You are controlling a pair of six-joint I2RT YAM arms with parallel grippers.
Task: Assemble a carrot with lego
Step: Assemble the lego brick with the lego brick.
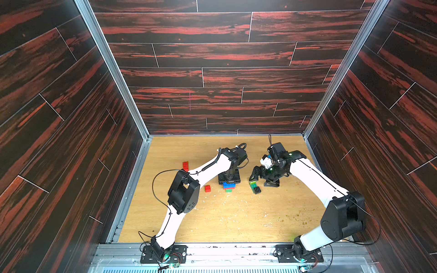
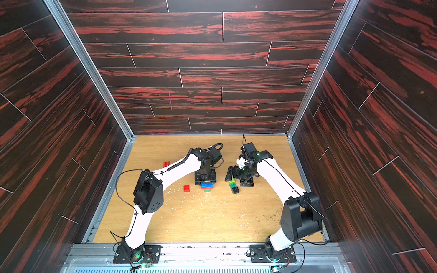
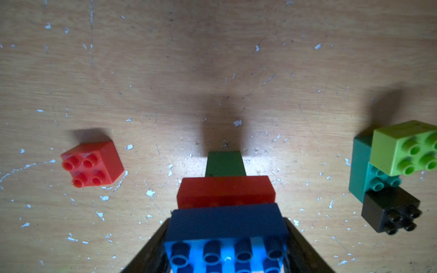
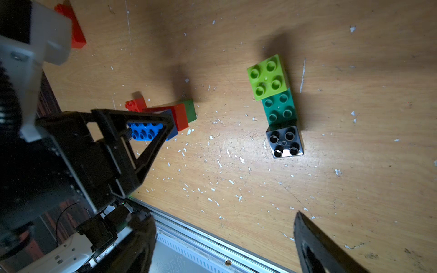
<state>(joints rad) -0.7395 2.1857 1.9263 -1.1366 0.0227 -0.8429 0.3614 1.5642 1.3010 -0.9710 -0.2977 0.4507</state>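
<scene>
My left tool (image 3: 227, 236) clamps blue-red-green body (image 3: 225, 191); right tool (image 1: 261, 177) released nr teal leaf bar (image 4: 279, 108); red brick (image 3: 92, 165) loose beside left tool, 2nd red brick (image 1: 185, 166) farther; looks approx half done.

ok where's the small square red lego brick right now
In both top views the small square red plastic brick sits loose on the wooden table, beside the blue, red and green brick stack, on the left arm side.
</scene>
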